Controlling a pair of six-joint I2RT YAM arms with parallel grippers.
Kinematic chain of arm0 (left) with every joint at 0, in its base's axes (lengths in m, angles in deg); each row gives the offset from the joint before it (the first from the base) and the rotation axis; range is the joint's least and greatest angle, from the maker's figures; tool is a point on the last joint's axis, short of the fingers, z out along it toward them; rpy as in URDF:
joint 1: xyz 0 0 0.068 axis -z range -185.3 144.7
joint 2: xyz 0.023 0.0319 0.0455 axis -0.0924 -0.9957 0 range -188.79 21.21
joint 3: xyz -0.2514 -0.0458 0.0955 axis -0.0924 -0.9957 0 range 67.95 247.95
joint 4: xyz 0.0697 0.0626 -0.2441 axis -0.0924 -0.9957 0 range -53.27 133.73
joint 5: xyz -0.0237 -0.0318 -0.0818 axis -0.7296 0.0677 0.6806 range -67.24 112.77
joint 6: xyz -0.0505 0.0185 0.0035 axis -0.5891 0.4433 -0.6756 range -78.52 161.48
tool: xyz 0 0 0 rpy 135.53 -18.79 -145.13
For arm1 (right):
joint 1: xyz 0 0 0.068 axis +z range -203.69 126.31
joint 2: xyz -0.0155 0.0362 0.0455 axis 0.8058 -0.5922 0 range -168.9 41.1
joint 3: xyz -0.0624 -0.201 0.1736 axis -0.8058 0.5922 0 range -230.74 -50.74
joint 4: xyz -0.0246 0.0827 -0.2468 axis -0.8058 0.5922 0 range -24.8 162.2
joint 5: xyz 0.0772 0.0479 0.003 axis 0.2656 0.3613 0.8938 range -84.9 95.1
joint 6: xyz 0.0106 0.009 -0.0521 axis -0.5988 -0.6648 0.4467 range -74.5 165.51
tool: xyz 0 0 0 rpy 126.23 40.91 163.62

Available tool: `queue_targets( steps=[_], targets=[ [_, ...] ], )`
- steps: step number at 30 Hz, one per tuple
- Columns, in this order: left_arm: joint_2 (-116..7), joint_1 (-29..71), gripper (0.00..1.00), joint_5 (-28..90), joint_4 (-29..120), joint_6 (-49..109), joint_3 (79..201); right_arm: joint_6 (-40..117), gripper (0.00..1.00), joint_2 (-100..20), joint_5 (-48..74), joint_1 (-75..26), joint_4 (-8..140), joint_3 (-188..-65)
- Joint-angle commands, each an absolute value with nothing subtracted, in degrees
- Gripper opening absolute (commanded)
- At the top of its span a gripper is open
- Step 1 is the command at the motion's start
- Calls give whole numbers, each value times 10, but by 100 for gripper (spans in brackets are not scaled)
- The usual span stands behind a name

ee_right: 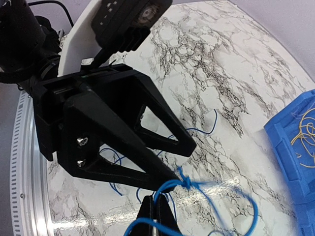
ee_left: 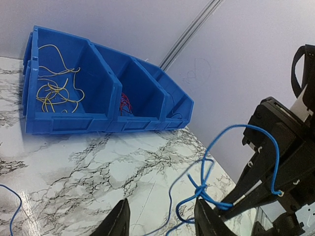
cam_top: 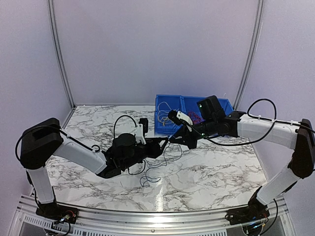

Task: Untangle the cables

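A thin blue cable with a small knot (ee_left: 201, 189) hangs above the marble table (cam_top: 211, 172); more of its loops (cam_top: 152, 174) lie on the table. My right gripper (ee_right: 156, 201) is shut on this blue cable just below the knot (ee_right: 184, 182). My left gripper (ee_left: 162, 204) is open, its black fingers (ee_right: 147, 132) apart on either side of the strand, with the knot close to one fingertip. In the top view both grippers, left (cam_top: 165, 142) and right (cam_top: 173, 138), meet in front of the bins. Yellow cables (ee_left: 54, 91) and red cables (ee_left: 125, 103) lie in the bins.
A row of blue bins (cam_top: 170, 105) stands at the back of the table, close behind the grippers. White walls and a metal corner rail (ee_left: 189, 32) close off the back. A metal rail (cam_top: 147, 214) runs along the near edge.
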State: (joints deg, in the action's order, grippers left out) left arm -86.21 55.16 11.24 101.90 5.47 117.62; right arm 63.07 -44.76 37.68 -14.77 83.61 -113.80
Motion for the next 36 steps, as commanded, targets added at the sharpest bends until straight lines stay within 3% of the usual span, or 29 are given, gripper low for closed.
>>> queue_targets(
  steps=[1, 17, 30, 36],
  targets=[
    [-836, 566, 47, 101, 1014, 58, 1150, 614, 0, -434, 369, -160, 815, -1155],
    [-830, 566, 44, 55, 1020, 53, 1147, 624, 0, -430, 378, -159, 817, -1145],
    [-842, 566, 44, 93, 1020, 55, 1178, 626, 0, -437, 386, -155, 821, -1150],
    [-856, 562, 39, 71, 1020, 47, 1190, 631, 0, -432, 401, -149, 823, -1148]
  ],
)
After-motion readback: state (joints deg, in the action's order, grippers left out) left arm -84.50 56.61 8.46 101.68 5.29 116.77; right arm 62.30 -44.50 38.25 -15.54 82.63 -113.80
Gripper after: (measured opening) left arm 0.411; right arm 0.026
